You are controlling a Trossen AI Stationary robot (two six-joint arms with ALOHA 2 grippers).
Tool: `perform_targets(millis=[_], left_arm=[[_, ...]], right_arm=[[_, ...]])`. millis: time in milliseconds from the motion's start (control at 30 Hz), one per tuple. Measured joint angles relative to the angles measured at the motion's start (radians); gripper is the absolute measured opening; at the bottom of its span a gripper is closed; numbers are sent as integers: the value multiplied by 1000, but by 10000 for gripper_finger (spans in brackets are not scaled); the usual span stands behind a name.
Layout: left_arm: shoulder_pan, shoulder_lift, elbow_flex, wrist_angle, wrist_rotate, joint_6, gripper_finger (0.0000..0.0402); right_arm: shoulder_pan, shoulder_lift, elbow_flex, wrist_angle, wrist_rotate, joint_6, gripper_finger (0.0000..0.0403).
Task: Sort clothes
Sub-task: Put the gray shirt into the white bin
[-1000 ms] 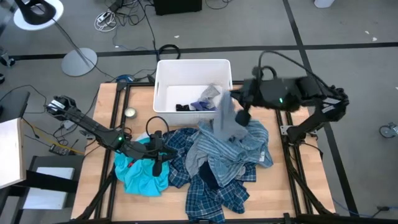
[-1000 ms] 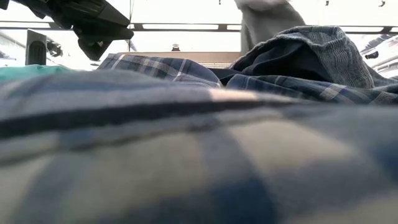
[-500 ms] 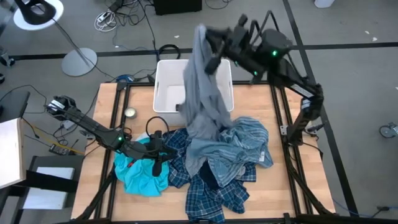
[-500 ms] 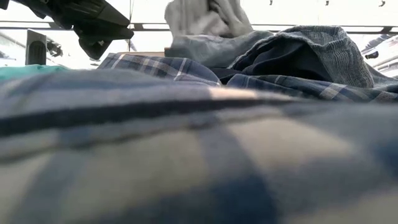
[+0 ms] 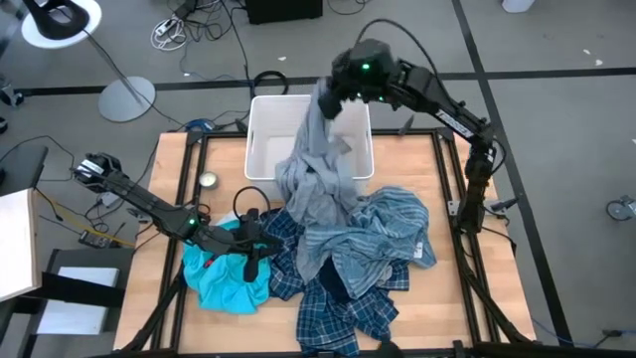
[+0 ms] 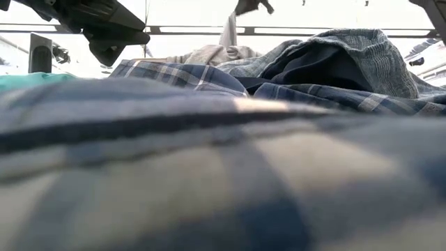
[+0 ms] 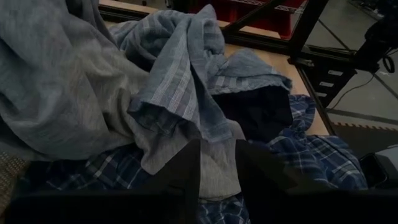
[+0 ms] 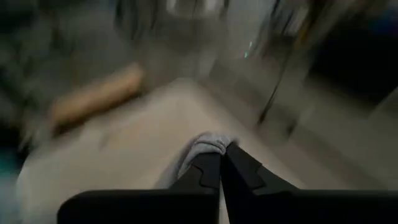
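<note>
Right hand [image 5: 333, 91] clenched on grey shirt [image 5: 316, 164], fabric trailing below into white bin [image 5: 260, 124]. Soft, light, drapey; pinch bunched fold. Left hand [image 5: 250, 261] idle, grip unclear.

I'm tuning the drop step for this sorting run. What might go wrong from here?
The right gripper, shut on the grey garment, holds it over the white bin, but its lower end still lies on the clothes pile. On release, it may drape over the bin's rim or drag the striped shirt along.
</note>
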Motion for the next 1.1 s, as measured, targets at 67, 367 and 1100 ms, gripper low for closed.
perform_targets(millis=[67,367,1100], left_arm=[[0,0,0,1,0,0,107],[0,0,0,1,0,-1,107],[0,0,0,-1,1,-24,107]], right_arm=[[-17,28,0,-130,-122,33,5],[9,196,-1,-359,-272,30,47],[268,-115,0,-609,-57,87,149]])
